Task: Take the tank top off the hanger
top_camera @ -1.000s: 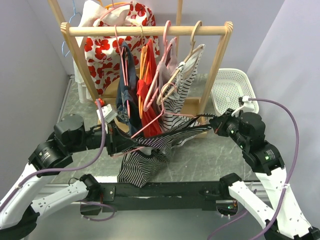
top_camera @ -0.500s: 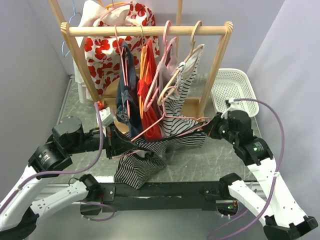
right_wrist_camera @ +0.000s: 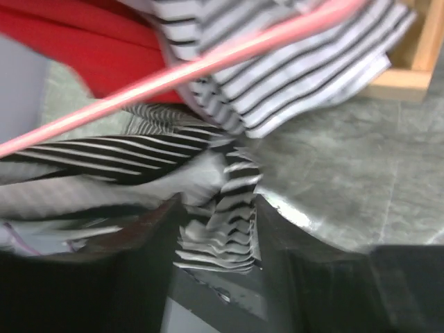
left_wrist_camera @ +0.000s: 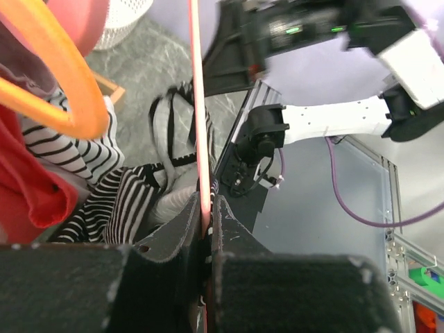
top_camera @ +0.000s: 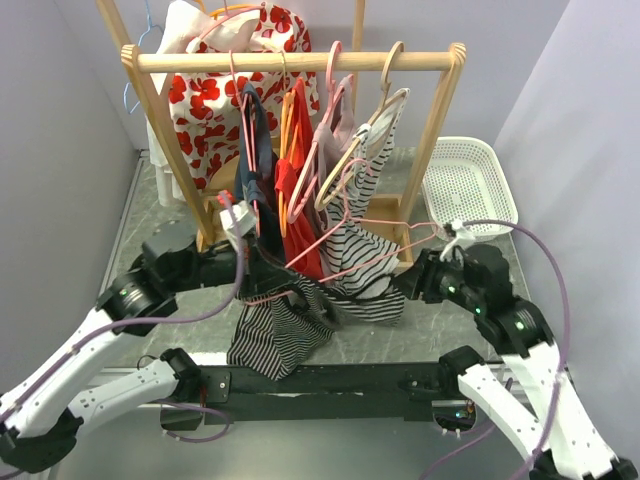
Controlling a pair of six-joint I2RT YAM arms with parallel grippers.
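The tank top (top_camera: 275,335) is black-and-white striped and hangs in the air below the rack, still draped over the pink hanger (left_wrist_camera: 194,104). My left gripper (top_camera: 262,272) is shut on the hanger's thin pink wire, which runs up between its fingertips (left_wrist_camera: 206,205). My right gripper (top_camera: 403,285) sits at the tank top's right end. In the right wrist view its jaws (right_wrist_camera: 218,208) stand apart, and a crumpled fold of the tank top (right_wrist_camera: 222,239) lies loose between them. The pink hanger (right_wrist_camera: 173,80) crosses above.
A wooden rack (top_camera: 300,62) stands behind, hung with a red floral garment (top_camera: 215,100), a red top (top_camera: 295,210), a light striped top (top_camera: 370,150) and several hangers. A white basket (top_camera: 460,180) sits at the back right. An orange hanger (left_wrist_camera: 62,69) is close to my left gripper.
My right gripper swung in to the left and opened, letting the stretched fabric go slack. The left arm carried the hanger a little to the right. The tank top sagged.
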